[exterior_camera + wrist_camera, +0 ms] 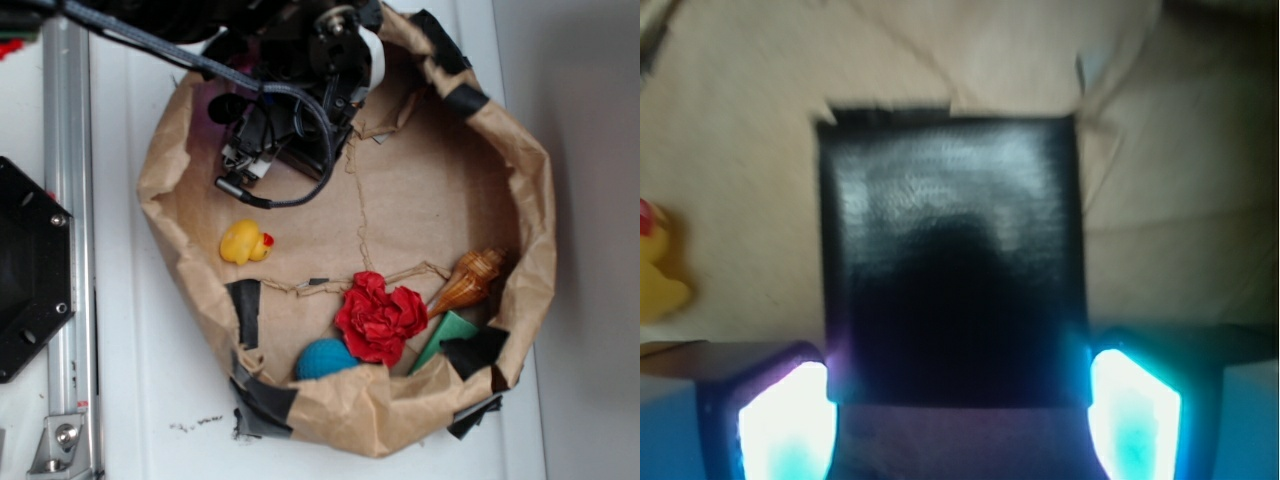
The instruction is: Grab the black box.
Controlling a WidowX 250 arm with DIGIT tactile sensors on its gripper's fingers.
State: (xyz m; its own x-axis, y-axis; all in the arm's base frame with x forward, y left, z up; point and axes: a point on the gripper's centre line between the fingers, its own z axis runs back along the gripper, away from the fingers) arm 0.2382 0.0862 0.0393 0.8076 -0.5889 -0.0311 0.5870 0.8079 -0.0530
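Note:
In the wrist view the black box (950,260), glossy and squarish, lies on brown paper and fills the middle of the frame. My gripper (960,385) has one glowing fingertip on each side of the box's near end. Both pads (790,420) meet the box's side edges with no gap showing. In the exterior view the gripper (268,150) points down into the upper left of the brown paper bowl (160,200), and the arm hides the box.
A yellow rubber duck (245,242) sits just in front of the gripper and appears at the wrist view's left edge as the duck (658,265). A red flower (380,315), blue ball (325,358), shell (470,280) and green piece (447,333) lie at the bowl's lower right. Outside stand a black hexagonal plate (30,270) and a metal rail (65,200).

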